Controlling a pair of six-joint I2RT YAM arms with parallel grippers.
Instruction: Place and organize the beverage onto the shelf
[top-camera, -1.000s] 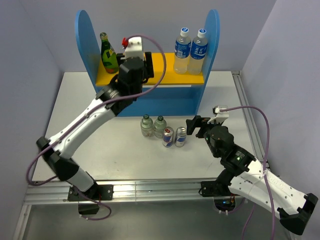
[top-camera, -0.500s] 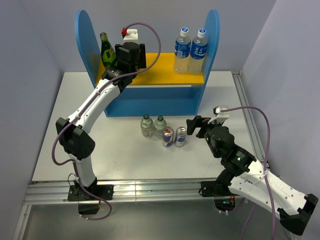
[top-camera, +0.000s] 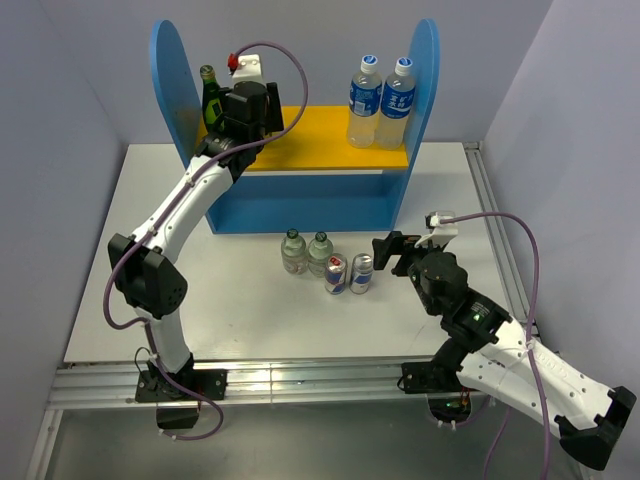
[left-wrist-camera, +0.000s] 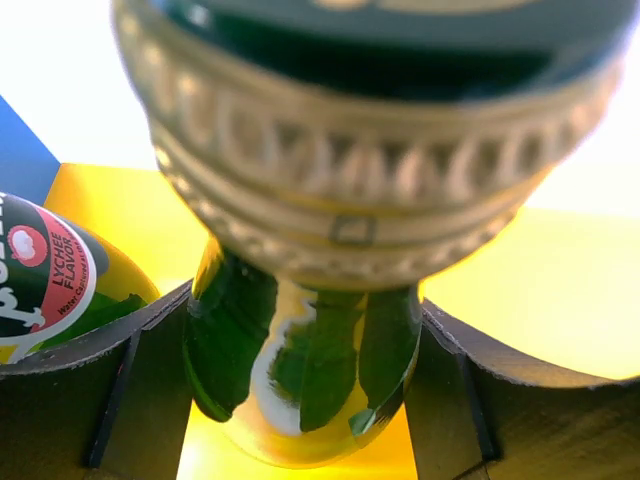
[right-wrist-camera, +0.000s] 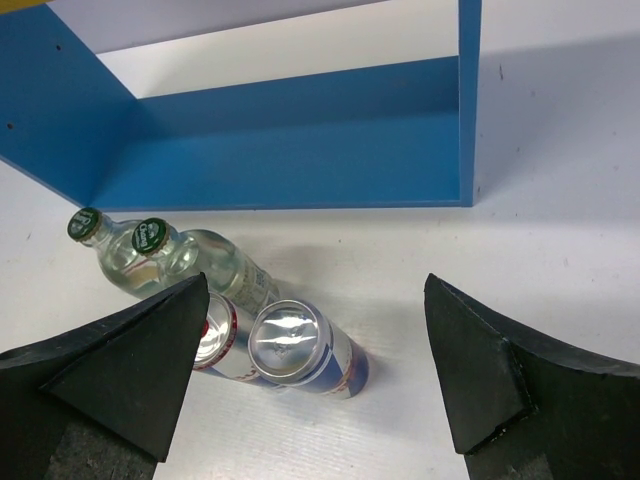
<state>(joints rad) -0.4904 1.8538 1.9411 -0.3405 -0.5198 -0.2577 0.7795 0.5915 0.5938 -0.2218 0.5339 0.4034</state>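
Observation:
My left gripper (top-camera: 234, 116) is over the left end of the blue shelf's (top-camera: 300, 200) yellow upper board (top-camera: 330, 135). In the left wrist view it (left-wrist-camera: 305, 390) is shut on a dark green bottle (left-wrist-camera: 300, 370), seen from above, cap close to the lens. The second green bottle (top-camera: 209, 95) stands just to its left and also shows in the left wrist view (left-wrist-camera: 50, 285). My right gripper (top-camera: 385, 250) (right-wrist-camera: 315, 370) is open and empty right of two silver-and-blue cans (top-camera: 337, 272) (top-camera: 361, 271). Two short clear bottles (top-camera: 292, 252) (top-camera: 320, 252) stand beside them.
Two taller clear bottles with blue labels (top-camera: 365, 100) (top-camera: 397, 100) stand at the right end of the upper board. The shelf's lower level (right-wrist-camera: 290, 150) shows nothing standing on it in the right wrist view. The table's right rail (top-camera: 490, 210) runs near my right arm.
My left gripper has carried the green bottle down and left along the upper board, close to the first green bottle. The right arm has not moved.

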